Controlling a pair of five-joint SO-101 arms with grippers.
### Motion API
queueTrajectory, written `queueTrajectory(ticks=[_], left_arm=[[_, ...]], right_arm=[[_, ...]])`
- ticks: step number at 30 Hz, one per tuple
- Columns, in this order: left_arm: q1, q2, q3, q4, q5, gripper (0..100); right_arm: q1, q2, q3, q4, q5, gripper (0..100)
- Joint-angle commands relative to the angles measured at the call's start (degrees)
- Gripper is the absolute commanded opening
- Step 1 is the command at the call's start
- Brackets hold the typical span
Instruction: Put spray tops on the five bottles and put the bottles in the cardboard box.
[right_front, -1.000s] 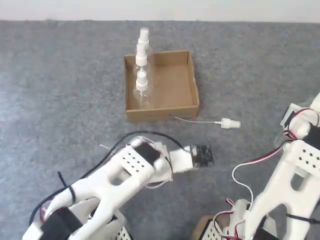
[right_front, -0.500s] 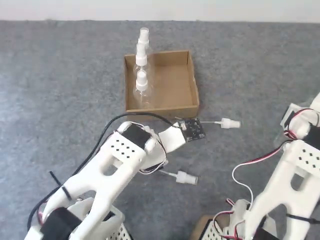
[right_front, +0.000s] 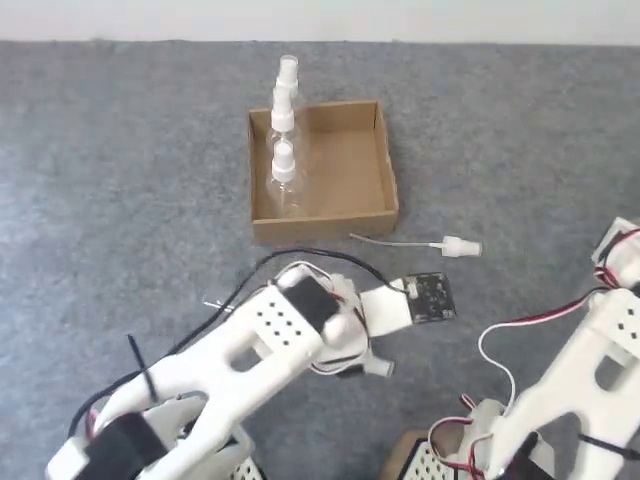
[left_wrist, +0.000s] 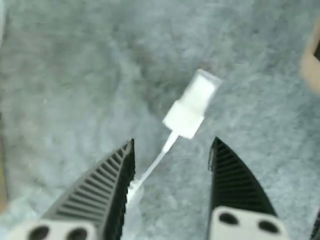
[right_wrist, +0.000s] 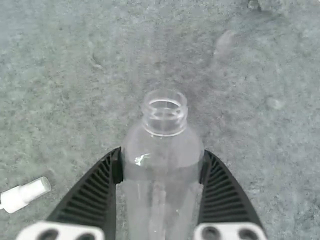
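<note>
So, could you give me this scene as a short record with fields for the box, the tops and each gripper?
box: brown cardboard box on grey carpet
in box: three clear plastic bottles, spray tops on, along one wall
loose tops: white spray top before the box; second white spray top under left gripper
left gripper: open, straddling that top
right gripper: shut on clear uncapped bottle

1. We see soft, even light over the grey surface (right_front: 120, 180) in the high view, bright and without harsh patches.
2. We find only a faint, diffuse shadow on it beneath the left arm (right_front: 270, 335).
3. We note small glints on the bottle (right_wrist: 162, 150), at its rim and shoulder.
4. We see the spray top (left_wrist: 192, 105) lit pale white, almost glaring against the darker surface around it.
</note>
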Motion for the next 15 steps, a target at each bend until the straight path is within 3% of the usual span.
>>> queueTrajectory(ticks=[1,15], left_arm=[[3.69,6.68,-1.45,-2.99,0.79,23],[4.48,24.79,-12.97,-4.92,0.79,19]], right_arm=[[0.92,-0.4,-4.13,-0.4,1.23,5.2],[0.57,-0.31,-3.87,-0.4,1.32,5.2]])
